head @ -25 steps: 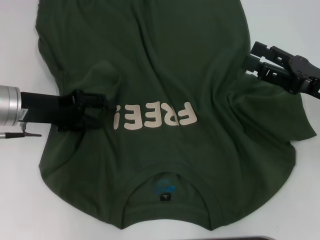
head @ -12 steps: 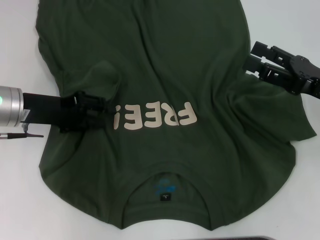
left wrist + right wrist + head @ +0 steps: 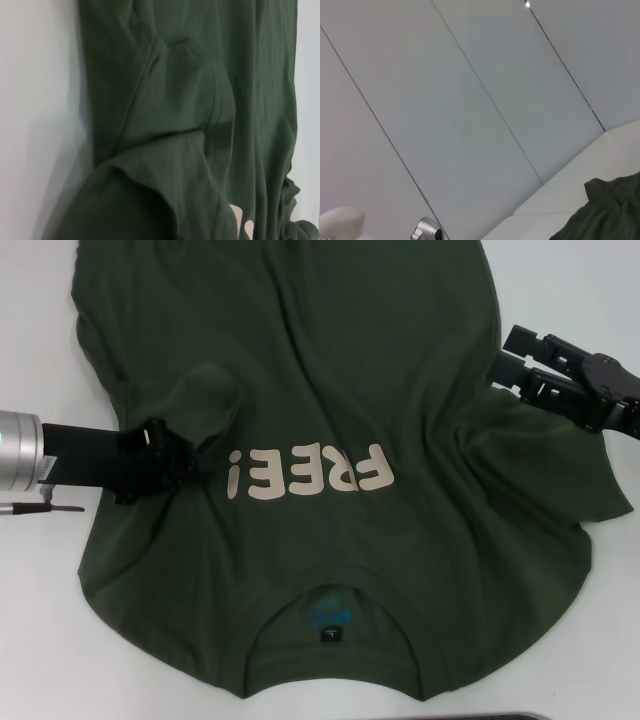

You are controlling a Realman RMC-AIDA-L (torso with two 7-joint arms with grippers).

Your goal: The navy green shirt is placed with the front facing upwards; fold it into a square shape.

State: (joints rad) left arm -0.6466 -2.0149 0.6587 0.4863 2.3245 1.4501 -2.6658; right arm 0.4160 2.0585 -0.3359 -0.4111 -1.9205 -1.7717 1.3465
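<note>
The navy green shirt (image 3: 330, 390) lies front up on the white table, its cream "FREE!" letters (image 3: 305, 472) reading upside down and its collar (image 3: 330, 625) nearest me. The shirt's left sleeve (image 3: 205, 400) is folded inward onto the body. My left gripper (image 3: 190, 455) sits low over that side of the shirt, just left of the letters, with its jaws closing on the cloth. In the left wrist view mostly the creased shirt (image 3: 190, 130) shows. My right gripper (image 3: 507, 358) hovers open at the shirt's right edge, above the bunched right sleeve (image 3: 560, 480).
White table (image 3: 40, 620) surrounds the shirt on both sides. A dark edge (image 3: 500, 716) runs along the near rim. The right wrist view looks up at pale wall panels (image 3: 470, 100), with a corner of the shirt (image 3: 610, 210) low down.
My left gripper has drawn back to the left, uncovering the whole "!" of the lettering. The folded sleeve stays lying on the shirt. The right gripper has barely shifted.
</note>
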